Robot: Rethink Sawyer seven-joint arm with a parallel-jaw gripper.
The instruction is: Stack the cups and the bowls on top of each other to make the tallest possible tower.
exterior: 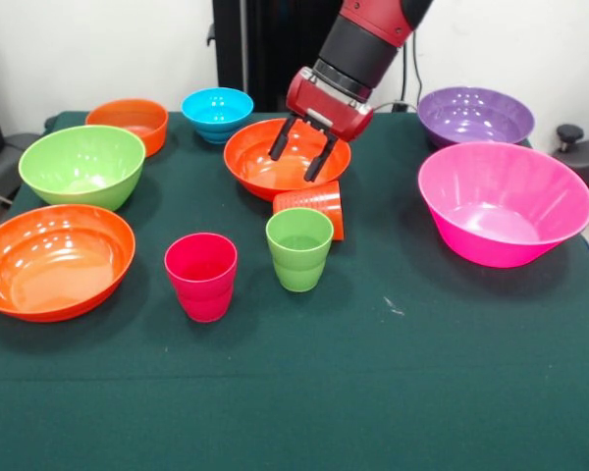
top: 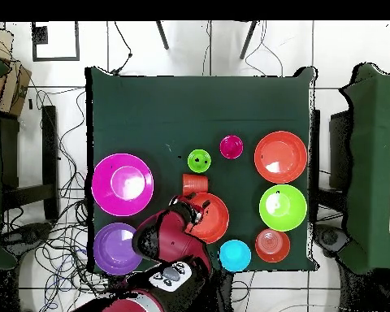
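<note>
My gripper [exterior: 294, 167] is open and empty, its fingers hanging over a wide orange bowl [exterior: 247, 165] at the table's middle back; it also shows in the overhead view [top: 197, 213]. An orange cup [exterior: 314, 204] lies on its side against that bowl's near rim. A light green cup [exterior: 299, 247] stands upright just in front of it. A magenta-red cup [exterior: 201, 276] stands upright to its left. A large pink bowl [exterior: 501, 201] and a purple bowl [exterior: 474, 116] sit on the right. A green bowl [exterior: 81, 165], a second wide orange bowl [exterior: 54, 260], a small orange bowl [exterior: 128, 123] and a small blue bowl [exterior: 217, 111] sit on the left.
The table is covered with a dark green cloth [exterior: 373, 392]. All bowls stand apart and upright, none stacked. In the overhead view other tables stand at the table's sides and cables lie on the floor.
</note>
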